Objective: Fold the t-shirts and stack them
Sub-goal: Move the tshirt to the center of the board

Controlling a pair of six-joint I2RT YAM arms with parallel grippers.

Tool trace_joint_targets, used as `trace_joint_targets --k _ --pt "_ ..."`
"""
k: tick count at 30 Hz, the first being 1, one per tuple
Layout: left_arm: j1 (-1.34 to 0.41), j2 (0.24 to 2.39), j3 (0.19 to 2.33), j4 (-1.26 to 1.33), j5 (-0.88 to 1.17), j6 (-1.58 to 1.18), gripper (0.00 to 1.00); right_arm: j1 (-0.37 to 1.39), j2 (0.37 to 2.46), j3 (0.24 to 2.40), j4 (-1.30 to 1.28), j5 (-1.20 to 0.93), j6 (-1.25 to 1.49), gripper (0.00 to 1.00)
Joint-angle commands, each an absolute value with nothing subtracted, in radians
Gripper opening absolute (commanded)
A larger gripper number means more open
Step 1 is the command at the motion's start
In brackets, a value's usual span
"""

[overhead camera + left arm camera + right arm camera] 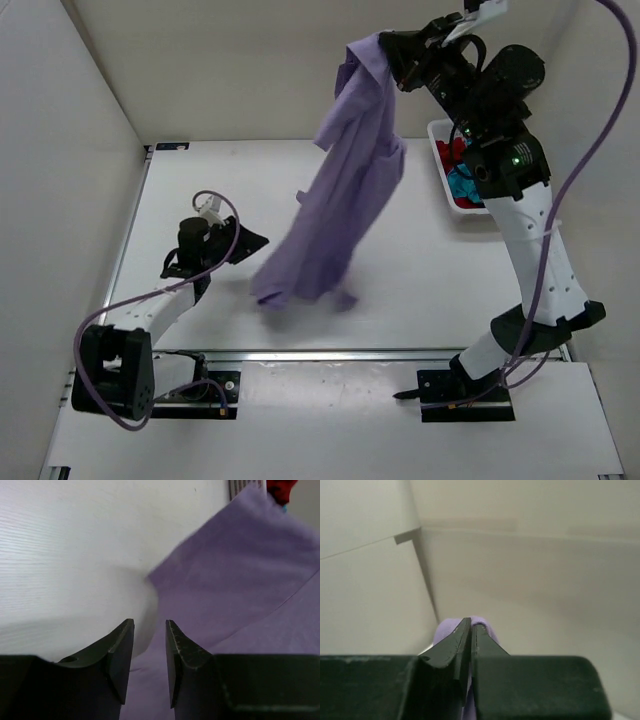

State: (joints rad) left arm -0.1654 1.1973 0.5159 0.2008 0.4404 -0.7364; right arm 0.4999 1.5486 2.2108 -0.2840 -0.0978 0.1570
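Lavender t-shirt [345, 200], soft, light and limp, hangs from the right gripper [392, 50] clamped on its top edge, hem touching the table [200, 180]; the left gripper [252, 240], narrowly parted and empty beside it, would best pinch a lower corner.

The right arm rears up to the upper right of the top view, its right gripper [388, 48] pinched tight on the shirt [350, 200]. The left arm crouches low at left, with the left gripper [252, 240] jaws parted.
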Motion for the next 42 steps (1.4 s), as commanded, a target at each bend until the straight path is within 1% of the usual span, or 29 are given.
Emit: trace_joint_targets --k 1,3,4,6,8,9,12,15,17,20,21,23,24,26,27,29,31,32,33,34,35,36,38,39,42 --pt "-0.108 1.088 0.486 0.186 0.371 -0.758 0.43 0.408 1.546 2.168 -0.176 -0.273 0.317 0.00" --pt "-0.083 1.025 0.462 0.170 0.330 -0.762 0.43 0.348 1.598 2.100 -0.170 -0.356 0.380 0.01" --pt "-0.081 1.005 0.457 0.172 0.312 -0.753 0.43 0.342 1.611 2.064 -0.181 -0.367 0.379 0.00" --pt "-0.100 1.000 0.468 0.131 0.276 -0.735 0.44 0.333 1.714 2.057 -0.231 -0.365 0.361 0.00" --pt "-0.132 0.996 0.457 0.120 0.253 -0.719 0.42 0.328 1.809 2.101 -0.262 -0.393 0.333 0.00" --pt "-0.147 0.993 0.453 0.126 0.238 -0.727 0.43 0.322 1.886 2.129 -0.294 -0.388 0.325 0.00" --pt "-0.153 0.986 0.442 0.120 0.221 -0.729 0.43 0.289 2.027 2.233 -0.349 -0.353 0.325 0.00" --pt "-0.130 0.982 0.454 0.080 0.190 -0.696 0.44 0.242 2.091 2.364 -0.432 -0.393 0.365 0.00" --pt "-0.137 0.985 0.436 0.078 0.175 -0.693 0.45 0.236 2.063 2.333 -0.437 -0.368 0.348 0.00" --pt "-0.193 1.045 0.445 0.103 0.144 -0.670 0.47 0.233 2.030 2.310 -0.448 -0.382 0.321 0.00" --pt "-0.225 1.084 0.465 0.097 0.127 -0.658 0.47 0.239 2.014 2.307 -0.460 -0.365 0.310 0.00" --pt "-0.277 1.150 0.521 0.049 0.051 -0.615 0.51 0.248 2.000 2.309 -0.475 -0.313 0.290 0.00" --pt "-0.319 1.193 0.552 0.029 0.011 -0.594 0.52 0.253 1.987 2.312 -0.471 -0.289 0.284 0.00" --pt "-0.366 1.253 0.558 0.032 0.002 -0.581 0.52 0.259 1.993 2.330 -0.479 -0.296 0.288 0.00" --pt "-0.371 1.287 0.548 0.052 0.002 -0.589 0.52 0.268 1.994 2.353 -0.488 -0.340 0.304 0.00" --pt "-0.385 1.327 0.545 0.066 0.009 -0.589 0.52 0.284 1.994 2.356 -0.480 -0.351 0.298 0.00" --pt "-0.408 1.408 0.566 0.071 0.028 -0.577 0.52 0.327 1.991 2.356 -0.492 -0.318 0.264 0.00" --pt "-0.414 1.449 0.583 0.071 0.052 -0.572 0.49 0.331 1.979 2.356 -0.500 -0.308 0.253 0.00" --pt "-0.422 1.468 0.591 0.068 0.073 -0.565 0.38 0.354 1.974 2.344 -0.491 -0.290 0.244 0.00" --pt "-0.454 1.500 0.609 0.063 0.081 -0.561 0.29 0.357 1.968 2.342 -0.492 -0.279 0.239 0.00" --pt "-0.474 1.517 0.615 0.077 0.093 -0.575 0.11 0.360 1.973 2.327 -0.483 -0.285 0.245 0.00" --pt "-0.485 1.522 0.614 0.086 0.103 -0.590 0.00 0.364 1.967 2.324 -0.480 -0.288 0.238 0.00" --pt "-0.523 1.513 0.595 0.113 0.164 -0.638 0.00 0.359 1.968 2.310 -0.471 -0.288 0.241 0.00" --pt "-0.566 1.461 0.574 0.165 0.204 -0.691 0.00 0.360 1.986 2.316 -0.456 -0.293 0.242 0.00" --pt "-0.775 1.385 0.577 0.296 0.207 -0.784 0.00 0.350 2.084 2.434 -0.489 -0.368 0.290 0.00"
